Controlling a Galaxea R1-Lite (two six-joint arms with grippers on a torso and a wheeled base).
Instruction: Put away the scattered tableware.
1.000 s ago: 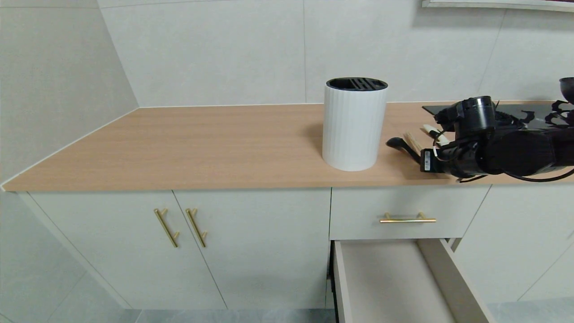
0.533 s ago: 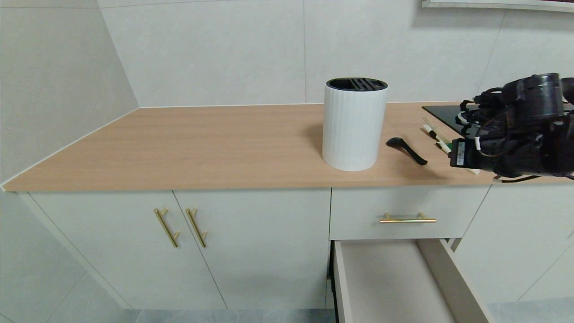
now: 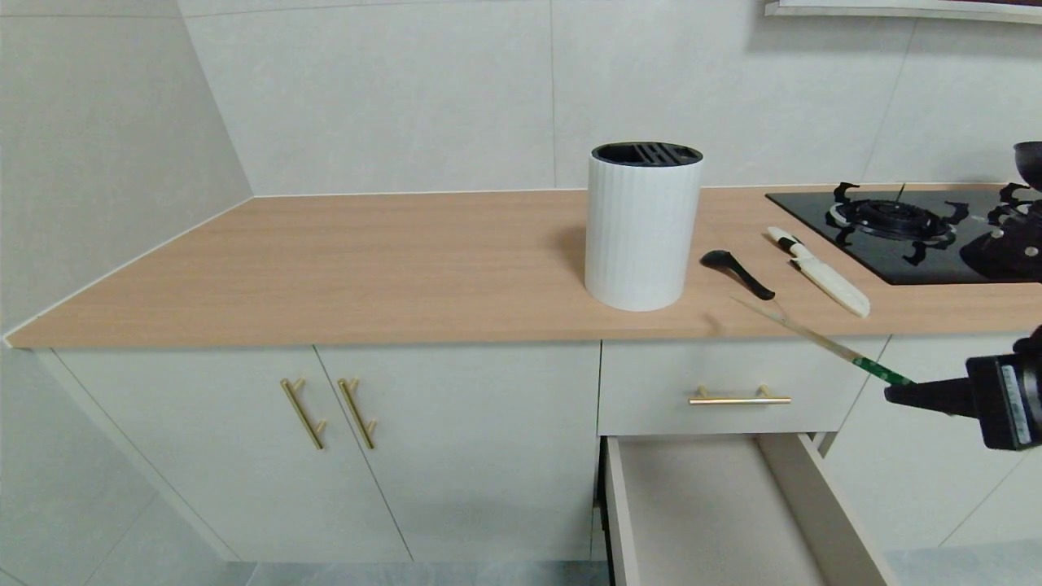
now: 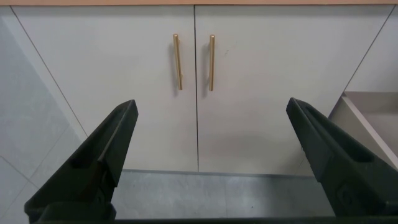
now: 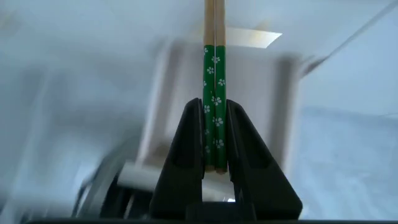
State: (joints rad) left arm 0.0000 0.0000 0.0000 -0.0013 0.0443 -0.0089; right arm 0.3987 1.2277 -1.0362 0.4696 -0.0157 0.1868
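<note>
My right gripper (image 3: 895, 394) hangs in front of the cabinets, right of the open drawer (image 3: 627, 505), shut on a pair of chopsticks (image 3: 814, 336) with green flowered ends. The right wrist view shows the chopsticks (image 5: 210, 93) clamped between the fingers (image 5: 180, 149). A black spoon (image 3: 737, 273) and a white knife (image 3: 822, 273) lie on the wooden counter (image 3: 366, 268) right of the white utensil holder (image 3: 643, 226). My left gripper (image 4: 211, 162) is open, low in front of the cabinet doors (image 4: 196, 93).
A black gas hob (image 3: 904, 232) sits at the counter's right end. A shut drawer with a gold handle (image 3: 739, 399) is above the open one. Two cabinet doors with gold handles (image 3: 326, 411) are on the left.
My right arm lifted off the counter with the chopsticks and swung back toward me, now in front of the counter edge beside the open drawer. The knife and hob are uncovered.
</note>
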